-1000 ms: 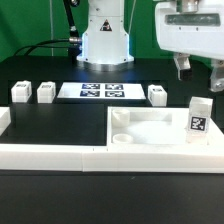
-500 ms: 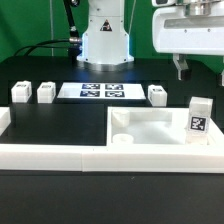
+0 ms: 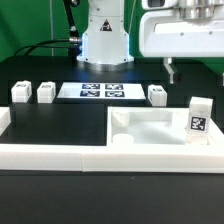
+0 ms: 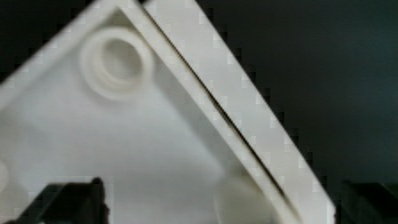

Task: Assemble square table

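Observation:
The square table slab (image 3: 150, 130) is white with a raised rim and lies at the exterior view's front right, against the low border wall (image 3: 60, 152). One tagged leg (image 3: 197, 121) stands upright at the slab's right end. Three more legs (image 3: 20, 92) (image 3: 46, 92) (image 3: 157, 94) stand on the black table further back. My gripper (image 3: 186, 70) hangs high above the slab's far right side, open and empty, touching nothing. The wrist view looks down on the slab (image 4: 89, 130), a round socket (image 4: 116, 55) in its corner, and the gripper (image 4: 214, 205) well above it.
The marker board (image 3: 103, 91) lies flat at the back middle, in front of the robot base (image 3: 105, 40). The border wall runs along the table's front edge and shows as a strip (image 4: 222, 100) beside the slab in the wrist view.
My gripper has lowered slightly and turned. The slab and legs have not moved.

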You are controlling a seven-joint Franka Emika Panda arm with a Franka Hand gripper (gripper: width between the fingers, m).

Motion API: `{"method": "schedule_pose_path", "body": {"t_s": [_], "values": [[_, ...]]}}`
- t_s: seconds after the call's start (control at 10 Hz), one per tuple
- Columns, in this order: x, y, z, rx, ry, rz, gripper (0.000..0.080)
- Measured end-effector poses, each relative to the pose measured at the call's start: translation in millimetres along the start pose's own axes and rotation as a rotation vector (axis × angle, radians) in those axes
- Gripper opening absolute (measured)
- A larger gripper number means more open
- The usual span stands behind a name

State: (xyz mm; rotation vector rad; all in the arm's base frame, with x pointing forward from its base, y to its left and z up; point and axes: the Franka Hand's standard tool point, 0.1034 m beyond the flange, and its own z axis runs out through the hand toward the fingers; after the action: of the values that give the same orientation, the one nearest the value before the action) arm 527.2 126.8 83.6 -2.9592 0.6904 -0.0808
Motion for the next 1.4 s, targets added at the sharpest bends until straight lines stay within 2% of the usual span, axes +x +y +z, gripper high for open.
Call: {"method": "schedule_pose_path", "body": {"t_s": [0.1, 0.2, 0.3, 0.5, 0.7, 0.8, 1.0, 1.1, 1.2, 1.3, 1.4], "values": [[-15.9, 25.8, 12.2, -0.007, -0.028, -0.115, 0.0649], [-27.1, 33.2, 20.2, -0.029, -0.001, -0.141, 0.0649], [-44.0, 31.0, 27.7, -0.054, 0.036, -0.234, 0.0649], [-36.7, 35.3, 25.3, -0.059, 0.027, -0.342, 0.0649], [-36.3, 37.2, 25.9, -0.073, 0.023, -0.496, 0.0649], [-37.9, 39.1, 26.1, -0.072, 0.014, -0.483, 0.0649], [-64.8, 64.6, 27.1, -0.056, -0.196, -0.536, 0.0649], [-72.1, 65.5, 30.4, -0.066, -0.218, -0.518, 0.0649], [-81.7, 59.4, 31.6, -0.098, -0.217, -0.505, 0.0649], [-82.6, 61.0, 31.2, -0.101, -0.248, -0.516, 0.0649], [-84.5, 64.6, 30.3, -0.115, -0.325, -0.499, 0.0649]]}}
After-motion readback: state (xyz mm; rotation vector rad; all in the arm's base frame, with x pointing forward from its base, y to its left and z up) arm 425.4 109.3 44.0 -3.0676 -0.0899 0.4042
